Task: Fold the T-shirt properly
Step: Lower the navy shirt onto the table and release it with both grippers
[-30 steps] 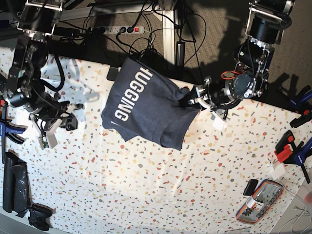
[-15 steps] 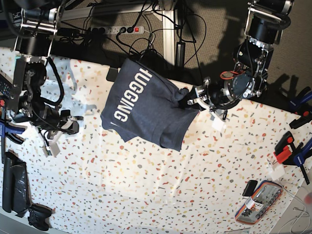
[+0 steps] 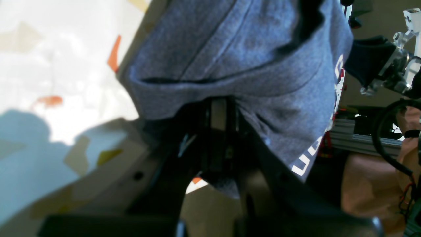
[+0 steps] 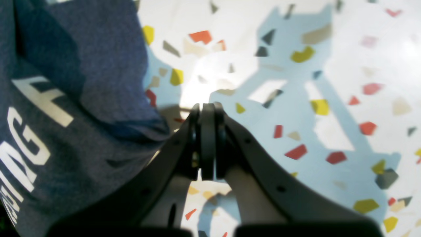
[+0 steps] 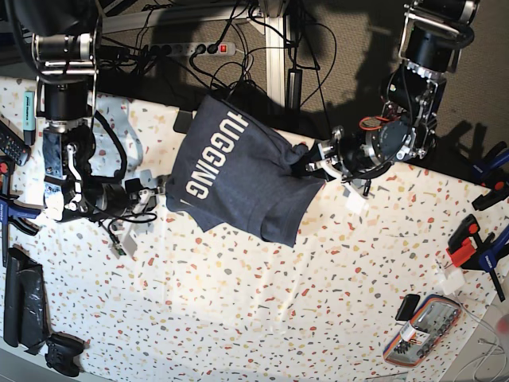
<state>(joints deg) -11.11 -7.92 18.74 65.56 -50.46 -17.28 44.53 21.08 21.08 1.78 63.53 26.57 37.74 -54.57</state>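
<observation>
The dark slate-blue T-shirt (image 5: 231, 171) lies bunched at the table's far middle, with white lettering "HUGGING" facing up. My left gripper (image 5: 316, 164) is shut on the shirt's right edge and holds that fabric off the table. In the left wrist view the cloth (image 3: 250, 59) drapes over the closed gripper (image 3: 219, 110). My right gripper (image 5: 159, 189) is shut and empty, low over the table just left of the shirt's lower left edge. In the right wrist view the closed gripper (image 4: 206, 110) sits beside the shirt (image 4: 65, 125), not touching it.
A white terrazzo table (image 5: 262, 294) carries a black bag (image 5: 20, 298) at the front left. Clamps (image 5: 477, 239) and a colourful case (image 5: 421, 328) are at the right. A power strip (image 5: 199, 48) and cables lie behind the far edge.
My right arm has lowered its shut gripper beside the shirt's left edge. The left gripper still holds the shirt in the same place.
</observation>
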